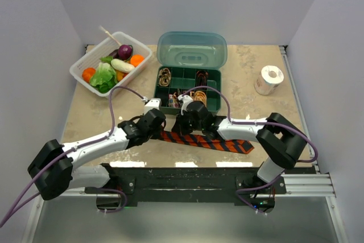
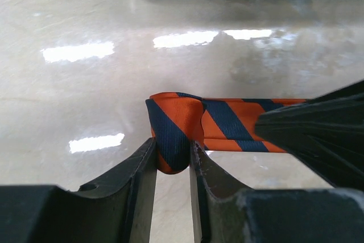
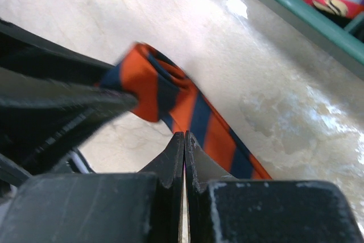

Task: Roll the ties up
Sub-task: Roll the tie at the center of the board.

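Note:
An orange-red tie with navy diagonal stripes point(image 1: 219, 142) lies flat along the near edge of the table. Its left end is folded over into a small loop. My left gripper point(image 1: 161, 131) is shut on that folded end point(image 2: 172, 140), with the fabric pinched between both fingers. My right gripper point(image 1: 183, 130) is shut with nothing between its fingers. Its tips point(image 3: 185, 136) rest at the edge of the tie point(image 3: 199, 120) just right of the fold. In the left wrist view one right fingertip point(image 2: 307, 135) lies over the tie. Small coiled ties point(image 1: 165, 75) sit in the box compartments.
A green compartment box point(image 1: 215, 104) with its lid open stands just behind both grippers. A white basket point(image 1: 79, 68) of toy vegetables is at the back left. A white paper roll point(image 1: 268, 79) is at the back right. White walls enclose the table.

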`<state>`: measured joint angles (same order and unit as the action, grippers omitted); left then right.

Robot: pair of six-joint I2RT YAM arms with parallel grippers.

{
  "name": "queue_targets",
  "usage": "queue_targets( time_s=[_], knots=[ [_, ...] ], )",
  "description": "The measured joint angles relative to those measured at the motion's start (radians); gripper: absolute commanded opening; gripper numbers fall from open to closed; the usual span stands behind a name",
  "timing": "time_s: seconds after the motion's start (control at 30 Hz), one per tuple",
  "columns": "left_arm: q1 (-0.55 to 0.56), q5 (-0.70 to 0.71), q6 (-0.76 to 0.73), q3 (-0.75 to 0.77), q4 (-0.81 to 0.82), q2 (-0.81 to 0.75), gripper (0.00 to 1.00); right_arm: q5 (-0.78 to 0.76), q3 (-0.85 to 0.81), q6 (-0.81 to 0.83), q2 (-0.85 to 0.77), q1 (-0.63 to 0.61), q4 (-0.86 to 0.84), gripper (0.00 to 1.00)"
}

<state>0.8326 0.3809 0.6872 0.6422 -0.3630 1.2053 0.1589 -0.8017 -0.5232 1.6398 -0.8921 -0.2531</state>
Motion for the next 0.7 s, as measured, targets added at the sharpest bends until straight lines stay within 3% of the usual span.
queue_targets(
  time_s=[0.4,0.7],
  knots=[
    [0.064,0.208,0.092,0.112,-0.268,0.104,0.31,-0.050,0.011,0.006,-0.061,0.001,0.052,0.00],
    [0.151,0.295,0.140,0.225,-0.373,0.270,0.31,-0.100,0.030,0.007,-0.071,0.015,0.086,0.00]
  ],
)
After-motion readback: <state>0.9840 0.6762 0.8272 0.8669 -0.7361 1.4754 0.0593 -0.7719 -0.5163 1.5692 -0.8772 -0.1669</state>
